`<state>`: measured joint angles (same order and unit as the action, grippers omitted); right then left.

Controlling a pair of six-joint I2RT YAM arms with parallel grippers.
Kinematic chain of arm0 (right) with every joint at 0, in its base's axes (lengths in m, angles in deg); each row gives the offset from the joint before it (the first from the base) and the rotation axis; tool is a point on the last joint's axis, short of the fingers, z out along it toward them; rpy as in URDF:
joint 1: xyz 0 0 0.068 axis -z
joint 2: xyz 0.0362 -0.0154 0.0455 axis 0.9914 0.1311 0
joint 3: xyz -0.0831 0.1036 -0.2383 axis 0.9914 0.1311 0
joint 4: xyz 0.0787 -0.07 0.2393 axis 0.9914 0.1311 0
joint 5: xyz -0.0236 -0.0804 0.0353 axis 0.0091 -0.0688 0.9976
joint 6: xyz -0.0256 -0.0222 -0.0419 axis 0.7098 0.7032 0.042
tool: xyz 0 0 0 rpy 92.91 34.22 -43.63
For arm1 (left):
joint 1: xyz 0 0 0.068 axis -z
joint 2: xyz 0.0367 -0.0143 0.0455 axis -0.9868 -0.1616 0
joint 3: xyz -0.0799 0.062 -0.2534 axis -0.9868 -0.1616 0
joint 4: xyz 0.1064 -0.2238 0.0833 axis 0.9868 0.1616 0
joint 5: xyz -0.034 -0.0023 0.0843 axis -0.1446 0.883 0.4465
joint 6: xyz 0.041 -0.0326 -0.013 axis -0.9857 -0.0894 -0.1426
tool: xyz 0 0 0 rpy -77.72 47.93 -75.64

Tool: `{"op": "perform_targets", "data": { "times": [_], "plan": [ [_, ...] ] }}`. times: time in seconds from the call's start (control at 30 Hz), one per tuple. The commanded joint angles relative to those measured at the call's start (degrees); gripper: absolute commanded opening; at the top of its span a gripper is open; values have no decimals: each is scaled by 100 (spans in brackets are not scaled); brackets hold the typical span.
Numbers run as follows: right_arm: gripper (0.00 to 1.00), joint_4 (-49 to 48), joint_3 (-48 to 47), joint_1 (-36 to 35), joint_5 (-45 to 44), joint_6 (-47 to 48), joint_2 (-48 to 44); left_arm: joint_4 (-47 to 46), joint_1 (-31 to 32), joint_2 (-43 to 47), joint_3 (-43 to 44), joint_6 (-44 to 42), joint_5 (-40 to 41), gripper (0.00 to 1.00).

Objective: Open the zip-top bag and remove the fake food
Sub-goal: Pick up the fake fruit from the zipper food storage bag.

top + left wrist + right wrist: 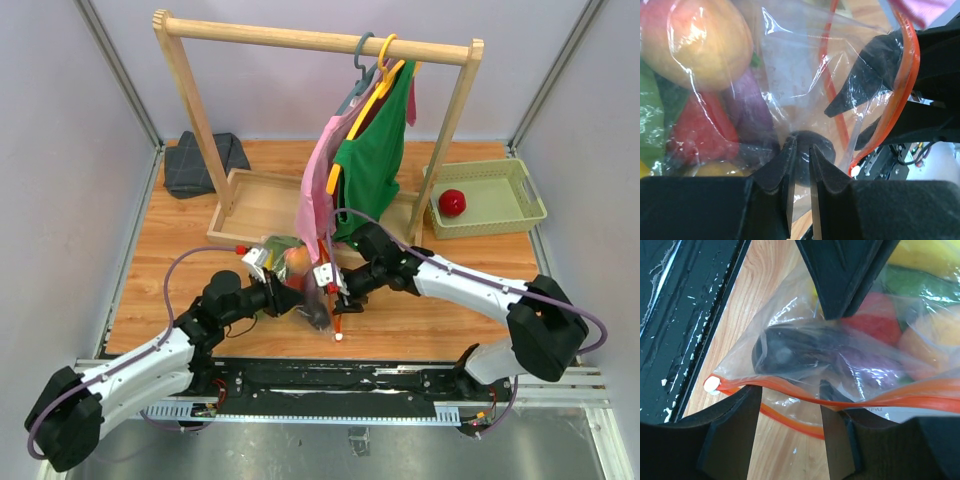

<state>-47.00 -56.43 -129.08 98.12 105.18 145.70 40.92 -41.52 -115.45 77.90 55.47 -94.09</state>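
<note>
The bag (298, 272) is sitting near the middle of the worktop (180, 290), towards its near edge, caught between the two arms. The left gripper (801, 152) is closing in front of the clear plastic, its fingers almost touching with a small gap still between them. The right gripper (790, 400) is standing with its fingers well apart. One side of the orange zip strip (875, 397) is running across its fingertips and the other side is showing lower in the gap, so the mouth is partly parted. I cannot tell whether this gripper is actually gripping anything. The white slider (711, 385) is resting at the end of the strip. Most of the food is lying inside the bag: a peach (700, 45), a red piece (705, 130) and a purple eggplant (805, 352). One red fruit (452, 202) is lying in the green basket (500, 215) at the far right.
</note>
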Motion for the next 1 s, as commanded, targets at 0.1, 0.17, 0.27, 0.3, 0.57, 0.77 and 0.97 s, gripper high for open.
{"op": "perform_targets", "data": {
  "times": [0.1, 0.17, 0.27, 0.3, 0.57, 0.77, 0.97],
  "plan": [
    [51, -575, 182, -296, -76, 2, 193, -433, 2, -492, 136, -30, -478, 20],
    [52, -705, 261, -323, -57, -31, 224, -434, 5, -606, 118, -45, -484, 19],
    [54, -740, 273, -420, -135, -24, 326, -429, 11, -738, 101, -56, -528, 17],
    [54, -740, 271, -447, -143, -21, 359, -431, 11, -762, 92, -56, -535, 17],
    [59, -740, 264, -582, -271, 10, 518, -428, 20, -817, -4, -82, -493, 14],
    [65, -723, 228, -663, -418, 42, 687, -424, 20, -1053, -8, -150, -553, 5],
    [69, -738, 212, -817, -544, 58, 800, -425, 35, -1308, 19, -229, -608, 1]
  ]
}}
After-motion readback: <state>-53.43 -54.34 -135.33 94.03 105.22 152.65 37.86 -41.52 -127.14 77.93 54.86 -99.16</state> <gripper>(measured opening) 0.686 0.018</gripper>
